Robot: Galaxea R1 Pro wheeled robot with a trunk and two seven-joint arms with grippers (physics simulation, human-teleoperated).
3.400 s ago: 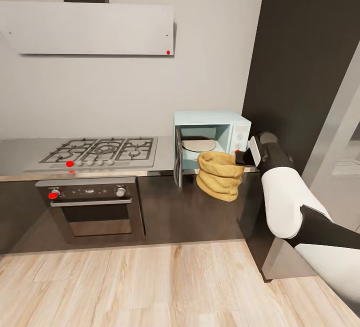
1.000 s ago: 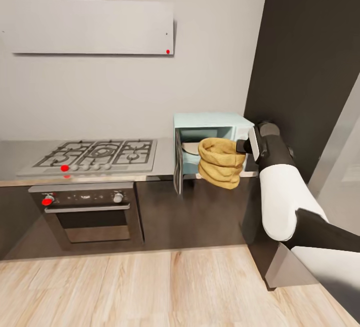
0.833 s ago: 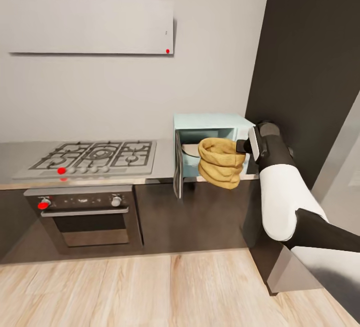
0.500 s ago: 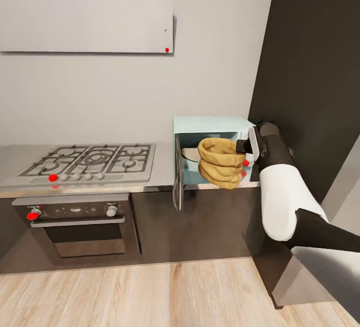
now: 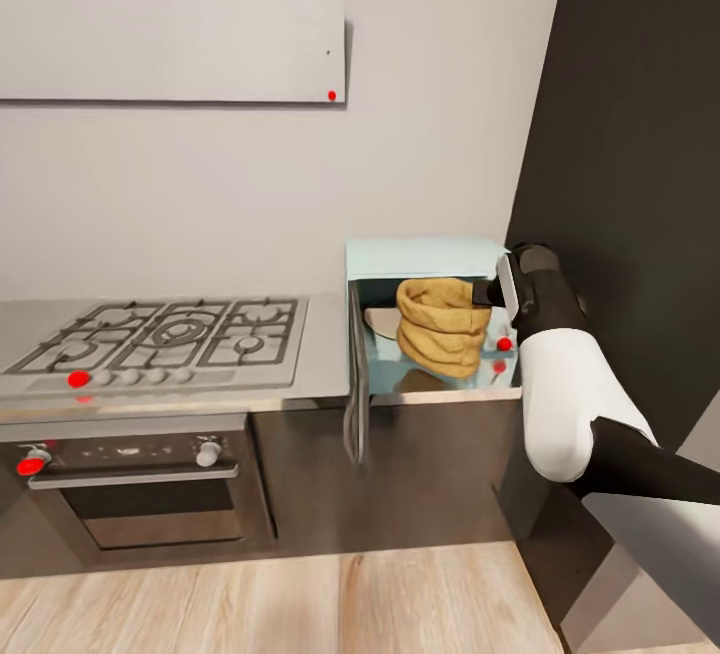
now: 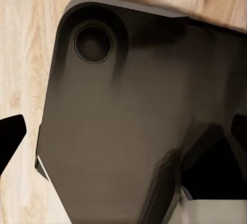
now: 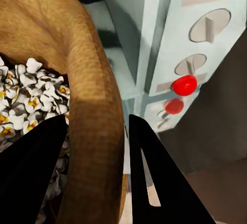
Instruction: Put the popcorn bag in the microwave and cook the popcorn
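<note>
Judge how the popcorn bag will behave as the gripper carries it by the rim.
Probably floppy: the bag shows bulging folds. Likely light, being full of popcorn. It could sag or spill, since the right gripper pinches one wall.

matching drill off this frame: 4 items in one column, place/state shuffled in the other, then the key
Things:
1. popcorn bag
2. microwave door
3. popcorn
4. gas hob

Places or states:
A. set into the countertop, left of the microwave
B. swung open
C. white bits heaped inside the bag
D. held at its rim by the right gripper, in front of the microwave's opening

Pairs: 1-D, 2-B, 3-C, 4-A
</note>
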